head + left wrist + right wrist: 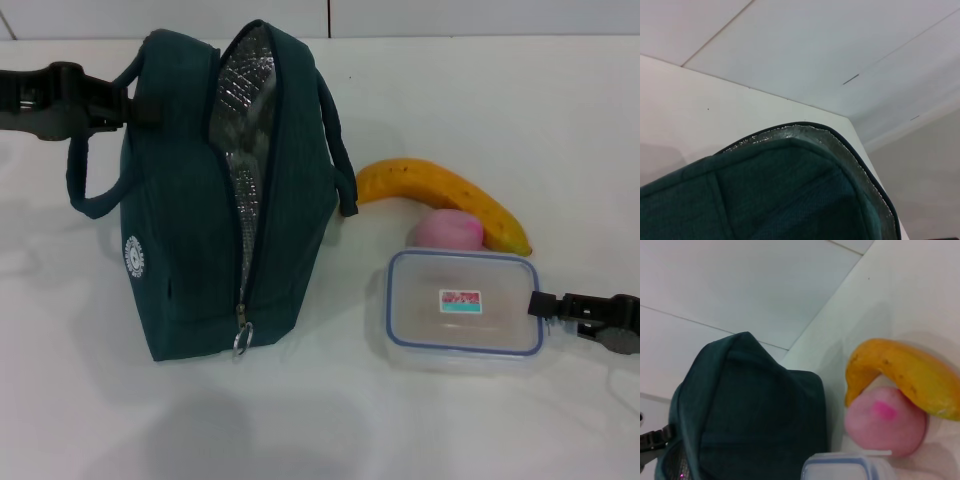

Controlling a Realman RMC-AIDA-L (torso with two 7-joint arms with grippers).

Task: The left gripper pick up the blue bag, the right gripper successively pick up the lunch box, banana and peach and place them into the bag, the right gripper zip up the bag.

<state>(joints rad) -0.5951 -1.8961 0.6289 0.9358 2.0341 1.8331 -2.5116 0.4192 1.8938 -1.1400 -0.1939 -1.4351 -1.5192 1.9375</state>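
The blue bag (pixel 190 230) stands upright on the white table, its zip open along the top and showing silver foil lining (pixel 245 90). My left gripper (pixel 135 103) is at the bag's upper left side, shut on its edge beside a loop handle. The lower part of the left wrist view is filled by the bag (pixel 790 200). The lunch box (pixel 460 310) lies flat to the right of the bag. My right gripper (pixel 542 304) touches the box's right rim. Behind the box lie the peach (pixel 450 230) and the banana (pixel 440 190). The right wrist view shows the banana (pixel 910 370), peach (pixel 885 425), box corner (pixel 845 469) and bag (pixel 750 410).
The zip's ring pull (pixel 242 340) hangs at the bag's lower front end. The white table (pixel 330 420) stretches bare in front of the bag and box. Its far edge meets a pale wall (pixel 450 15).
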